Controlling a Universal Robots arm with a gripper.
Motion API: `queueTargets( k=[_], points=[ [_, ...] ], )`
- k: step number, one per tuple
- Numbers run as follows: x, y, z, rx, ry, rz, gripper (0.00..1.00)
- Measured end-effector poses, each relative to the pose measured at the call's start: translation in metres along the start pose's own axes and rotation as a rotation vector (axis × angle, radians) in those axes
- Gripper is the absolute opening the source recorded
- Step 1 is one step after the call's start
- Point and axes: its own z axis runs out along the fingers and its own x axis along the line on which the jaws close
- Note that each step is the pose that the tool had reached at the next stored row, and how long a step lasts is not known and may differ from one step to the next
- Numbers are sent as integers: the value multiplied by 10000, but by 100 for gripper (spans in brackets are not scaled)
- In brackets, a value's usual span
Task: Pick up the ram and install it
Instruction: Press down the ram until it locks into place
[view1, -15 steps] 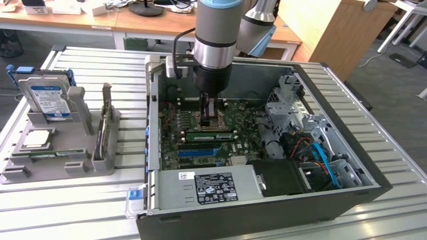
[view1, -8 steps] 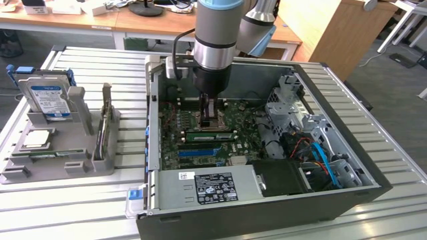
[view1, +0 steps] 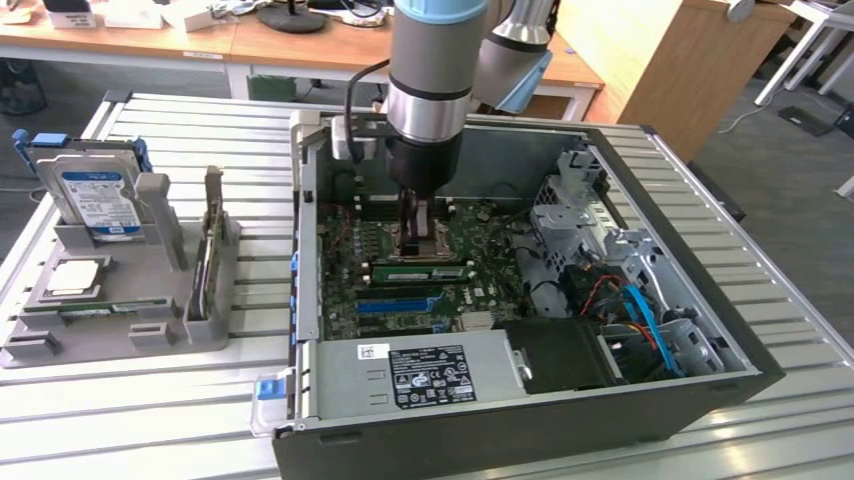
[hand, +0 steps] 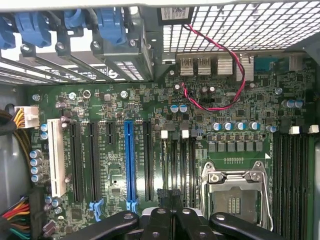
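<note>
We find the claw (view1: 424, 232) pressed together, low inside the computer case (view1: 694, 330) over the motherboard (hand: 125, 107). The ram (view1: 423, 270) lies in its slot just below. Judgement: press squarely and evenly, avoiding the CPU socket (hand: 235, 192).

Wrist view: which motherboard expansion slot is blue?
The long blue plastic slot, flanked by black slots; a white slot sits farther off near the board edge.

Even bright overhead light, soft shadows w/in case (view1: 694, 330), sharp.
</note>
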Motion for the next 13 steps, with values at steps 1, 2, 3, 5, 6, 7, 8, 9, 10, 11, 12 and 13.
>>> queueTargets(
  k=[1, 2, 3, 5, 6, 7, 8, 9, 10, 11, 12, 13],
  points=[
    [0, 0, 8, 3, -1, 0, 11],
    [0, 1, 15, 5, 0, 0, 11],
    [-1, 1, 22, 7, 0, 0, 11],
    [-1, 2, 35, 11, 0, 0, 11],
    [-1, 2, 42, 13, 0, 0, 11],
    [-1, 3, 48, 16, 0, 1, 11],
    [-1, 3, 56, 21, 0, 1, 11],
    [-1, 3, 63, 25, -1, 0, 11],
    [-2, 4, 70, 27, -1, 1, 11],
    [-2, 4, 77, 31, -2, 1, 11],
    [-2, 4, 84, 34, -2, 1, 11],
    [-2, 4, 91, 37, -2, 1, 11]
  ],
)
